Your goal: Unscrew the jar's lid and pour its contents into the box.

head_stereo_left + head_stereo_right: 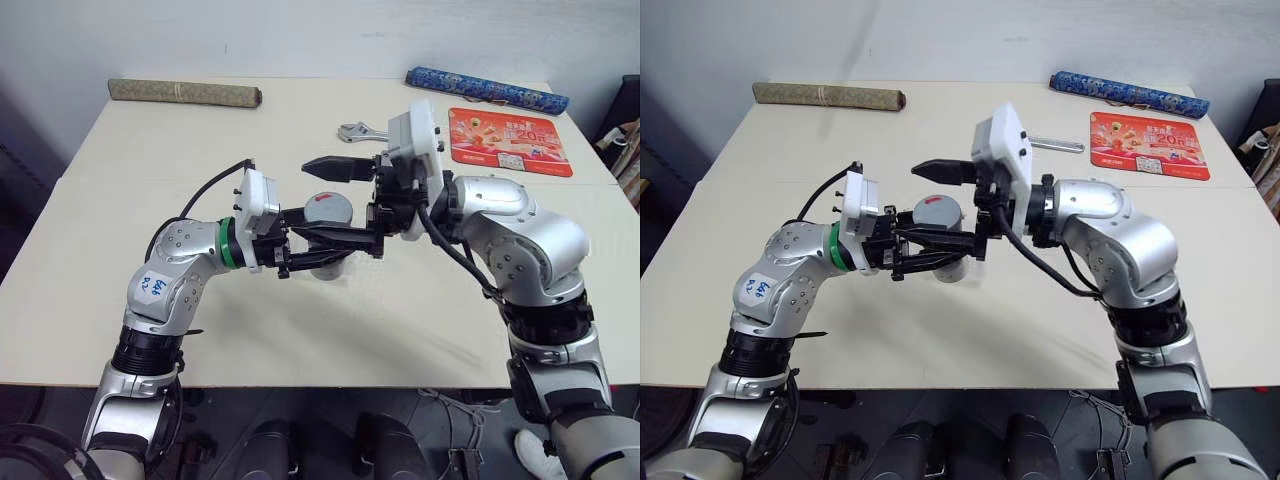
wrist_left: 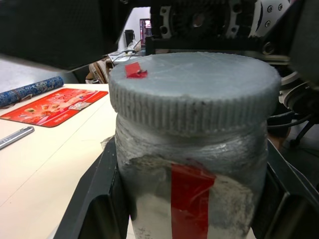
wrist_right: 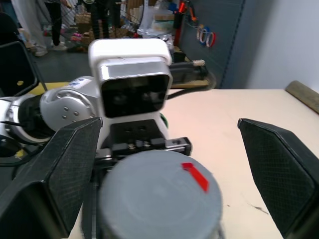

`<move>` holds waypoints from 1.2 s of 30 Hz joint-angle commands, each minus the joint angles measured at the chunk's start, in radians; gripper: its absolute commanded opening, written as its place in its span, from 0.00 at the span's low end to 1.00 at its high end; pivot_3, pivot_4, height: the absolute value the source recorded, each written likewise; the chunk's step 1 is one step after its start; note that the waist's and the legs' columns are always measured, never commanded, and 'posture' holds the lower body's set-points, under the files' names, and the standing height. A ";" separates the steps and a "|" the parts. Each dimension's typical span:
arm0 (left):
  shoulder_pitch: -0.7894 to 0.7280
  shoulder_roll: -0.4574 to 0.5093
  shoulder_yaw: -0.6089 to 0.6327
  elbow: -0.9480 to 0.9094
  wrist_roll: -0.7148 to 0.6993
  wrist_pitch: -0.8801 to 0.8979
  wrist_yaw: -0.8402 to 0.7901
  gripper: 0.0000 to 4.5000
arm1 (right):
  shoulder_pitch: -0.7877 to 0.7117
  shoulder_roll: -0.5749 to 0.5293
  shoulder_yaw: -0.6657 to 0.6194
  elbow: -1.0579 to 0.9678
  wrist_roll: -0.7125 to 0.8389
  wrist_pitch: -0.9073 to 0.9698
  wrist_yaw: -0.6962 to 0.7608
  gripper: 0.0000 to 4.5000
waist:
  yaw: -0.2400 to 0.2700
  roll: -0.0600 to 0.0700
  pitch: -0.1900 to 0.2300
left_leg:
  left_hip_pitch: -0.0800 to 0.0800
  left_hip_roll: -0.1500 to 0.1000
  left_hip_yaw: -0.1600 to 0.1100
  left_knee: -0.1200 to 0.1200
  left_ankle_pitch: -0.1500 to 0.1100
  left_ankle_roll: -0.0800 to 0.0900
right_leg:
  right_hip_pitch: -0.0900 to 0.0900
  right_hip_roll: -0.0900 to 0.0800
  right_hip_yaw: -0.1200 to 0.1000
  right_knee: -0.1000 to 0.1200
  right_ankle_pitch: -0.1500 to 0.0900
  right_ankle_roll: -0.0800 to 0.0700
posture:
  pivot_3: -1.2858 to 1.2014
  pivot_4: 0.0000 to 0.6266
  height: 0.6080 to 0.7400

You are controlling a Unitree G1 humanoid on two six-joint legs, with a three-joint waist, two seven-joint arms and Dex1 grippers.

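Here one jar (image 2: 192,189) with one grey lid (image 2: 194,89) is clamped upright in the left gripper (image 1: 335,243), above the middle of the counter (image 1: 300,330), the black fingers (image 2: 94,199) pressing its sides below the lid. The right gripper (image 3: 169,172) stands wide open and level with the lid, one finger (image 3: 47,174) on each side of it and neither touching. Well apart at the counter's far edge lie one red card (image 1: 508,140), one blue roll (image 1: 485,90), one brown roll (image 1: 185,93) and one wrench (image 1: 362,131).
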 commanded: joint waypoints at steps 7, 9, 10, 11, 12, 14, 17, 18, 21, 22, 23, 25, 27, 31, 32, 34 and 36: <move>-0.003 -0.001 0.002 -0.026 -0.005 -0.002 0.003 0.54 | -0.030 -0.005 -0.027 0.038 -0.015 -0.029 0.029 0.99 | -0.002 0.000 0.000 | 0.000 0.000 0.000 0.000 0.000 0.000 | 0.000 0.000 0.000 0.000 0.000 0.000 | 0.52 0.24 1.00; -0.002 -0.002 0.002 -0.027 -0.005 -0.002 0.005 0.54 | -0.025 -0.011 -0.031 0.046 -0.016 -0.035 0.038 0.99 | -0.002 0.000 0.000 | 0.000 0.000 0.000 0.000 0.000 0.000 | 0.000 0.000 0.000 0.000 0.000 0.000 | 0.52 0.24 1.00; -0.002 -0.002 0.002 -0.028 -0.005 -0.002 0.006 0.54 | -0.022 -0.012 -0.034 0.050 -0.015 -0.037 0.041 0.99 | -0.002 0.000 0.000 | 0.000 0.000 0.000 0.000 0.000 0.000 | 0.000 0.000 0.000 0.000 0.000 0.000 | 0.52 0.24 1.00; 0.000 -0.002 0.003 -0.029 -0.006 -0.002 0.006 0.54 | -0.018 -0.016 -0.040 0.052 -0.012 -0.037 0.046 0.99 | -0.001 0.000 0.000 | 0.000 0.000 0.000 0.000 0.000 0.000 | 0.000 0.000 0.000 0.000 0.000 0.000 | 0.52 0.24 1.00; 0.001 -0.001 0.003 -0.030 -0.006 -0.001 0.006 0.54 | -0.015 -0.019 -0.045 0.053 -0.010 -0.037 0.050 0.99 | -0.001 0.000 0.000 | 0.000 0.000 0.000 0.000 0.000 0.000 | 0.000 0.000 0.000 0.000 0.000 0.000 | 0.52 0.24 1.00; 0.002 0.000 0.004 -0.030 -0.006 -0.001 0.006 0.54 | -0.010 -0.030 -0.050 0.052 -0.005 -0.028 0.060 0.99 | -0.001 0.000 0.000 | 0.000 0.000 0.000 0.000 0.000 0.000 | 0.000 0.000 0.000 0.000 0.000 0.000 | 0.52 0.24 1.00; 0.004 0.002 0.007 -0.030 -0.005 -0.001 0.006 0.54 | -0.003 -0.046 -0.056 0.046 0.003 -0.012 0.065 0.99 | -0.001 0.000 0.000 | 0.000 0.000 0.000 0.000 0.000 0.000 | 0.000 0.000 0.000 0.000 0.000 0.000 | 0.52 0.24 1.00; 0.005 0.002 0.007 -0.031 -0.005 0.000 0.007 0.54 | 0.003 -0.052 -0.062 0.042 0.007 -0.009 0.065 0.99 | -0.001 0.000 0.000 | 0.000 0.000 0.000 0.000 0.000 0.000 | 0.000 0.000 0.000 0.000 0.000 0.000 | 0.52 0.24 1.00; 0.009 0.001 0.008 -0.037 -0.005 0.003 0.010 0.54 | 0.016 -0.068 -0.074 0.035 0.016 -0.005 0.067 0.99 | -0.001 0.000 0.000 | 0.000 0.000 0.000 0.000 0.000 0.000 | 0.000 0.000 0.000 0.000 0.000 0.000 | 0.52 0.24 1.00; 0.010 0.001 0.008 -0.038 -0.005 0.005 0.011 0.54 | 0.020 -0.070 -0.078 0.034 0.018 -0.005 0.067 0.99 | -0.001 0.000 0.000 | 0.000 0.000 0.000 0.000 0.000 0.000 | 0.000 0.000 0.000 0.000 0.000 0.000 | 0.52 0.24 1.00; 0.011 0.001 0.008 -0.040 -0.005 0.006 0.010 0.54 | 0.024 -0.072 -0.080 0.032 0.019 -0.006 0.069 0.99 | -0.001 0.000 0.000 | 0.000 0.000 0.000 0.000 0.000 0.000 | 0.000 0.000 0.000 0.000 0.000 0.000 | 0.52 0.24 1.00; 0.012 0.001 0.008 -0.039 -0.005 0.007 0.010 0.54 | 0.032 -0.075 -0.086 0.031 0.027 -0.007 0.077 0.99 | -0.001 0.000 0.000 | 0.000 0.000 0.000 0.000 0.000 0.000 | 0.000 0.000 0.000 0.000 0.000 0.000 | 0.52 0.24 1.00; 0.011 0.001 0.008 -0.036 -0.003 0.006 0.008 0.54 | 0.042 -0.072 -0.093 0.028 0.030 -0.022 0.087 0.99 | -0.001 0.000 0.000 | 0.000 0.000 0.000 0.000 0.000 0.000 | 0.000 0.000 0.000 0.000 0.000 0.000 | 0.52 0.24 1.00; 0.008 0.000 0.008 -0.031 0.000 0.003 0.006 0.54 | 0.057 -0.055 -0.113 0.003 0.110 -0.018 0.154 0.99 | 0.000 0.000 0.000 | 0.000 0.000 0.000 0.000 0.000 0.000 | 0.000 0.000 0.000 0.000 0.000 0.000 | 0.52 0.24 1.00; 0.008 0.000 0.008 -0.031 0.000 0.003 0.006 0.54 | 0.059 -0.058 -0.112 -0.005 0.115 -0.014 0.156 0.99 | 0.000 0.000 0.000 | 0.000 0.000 0.000 0.000 0.000 0.000 | 0.000 0.000 0.000 0.000 0.000 0.000 | 0.52 0.24 1.00; 0.008 -0.001 0.007 -0.032 0.001 0.004 0.005 0.54 | 0.058 -0.061 -0.104 -0.020 0.116 -0.007 0.149 0.99 | 0.000 0.000 0.000 | 0.000 0.000 0.000 0.000 0.000 0.000 | 0.000 0.000 0.000 0.000 0.000 0.000 | 0.52 0.24 1.00; 0.008 -0.002 0.007 -0.033 0.001 0.005 0.004 0.54 | 0.053 -0.063 -0.087 -0.030 0.095 -0.003 0.132 0.99 | 0.000 0.000 0.000 | 0.000 0.000 0.000 0.000 0.000 0.000 | 0.000 0.000 0.000 0.000 0.000 0.000 | 0.52 0.24 1.00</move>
